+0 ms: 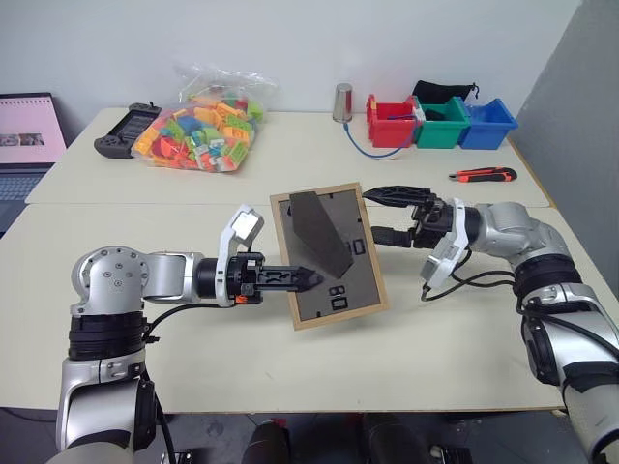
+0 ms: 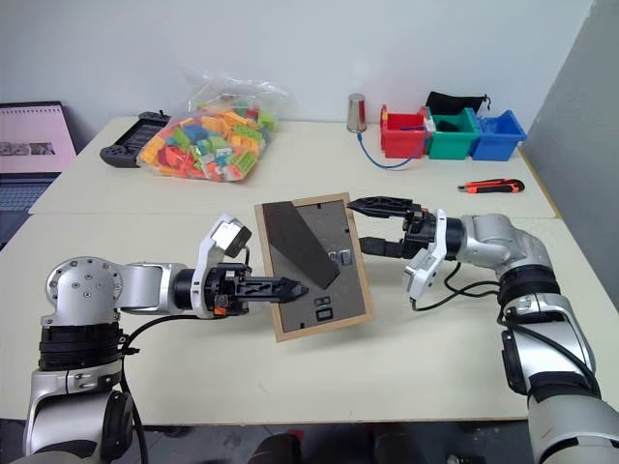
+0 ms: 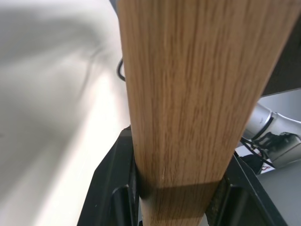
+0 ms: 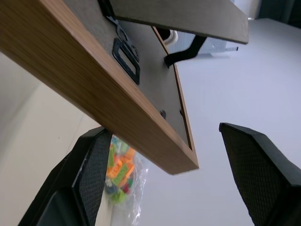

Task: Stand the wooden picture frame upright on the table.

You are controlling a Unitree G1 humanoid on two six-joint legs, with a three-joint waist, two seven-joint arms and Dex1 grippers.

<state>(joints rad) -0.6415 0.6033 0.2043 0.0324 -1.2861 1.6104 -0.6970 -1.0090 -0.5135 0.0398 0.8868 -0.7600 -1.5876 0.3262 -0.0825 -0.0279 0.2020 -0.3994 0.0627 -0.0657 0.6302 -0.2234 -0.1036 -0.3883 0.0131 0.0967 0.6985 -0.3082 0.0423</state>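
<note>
The wooden picture frame (image 1: 329, 256) hangs tilted above the table (image 1: 290, 358), its dark back and fold-out stand flap (image 1: 319, 230) facing me. My left gripper (image 1: 308, 278) is shut on the frame's left edge; in the left wrist view the wood edge (image 3: 188, 94) sits clamped between both black fingers (image 3: 113, 193). My right gripper (image 1: 382, 215) stands open at the frame's right edge, pointing left. In the right wrist view its fingers (image 4: 89, 174) are spread wide, with the frame's corner (image 4: 108, 80) between them and not touching them.
On the far table lie a bag of coloured bricks (image 1: 198, 130), a black game controller (image 1: 124, 130), a metal cup (image 1: 342, 101), red, green and blue bins (image 1: 440, 124) and a utility knife (image 1: 482, 174). A laptop (image 1: 27, 145) stands at the far left.
</note>
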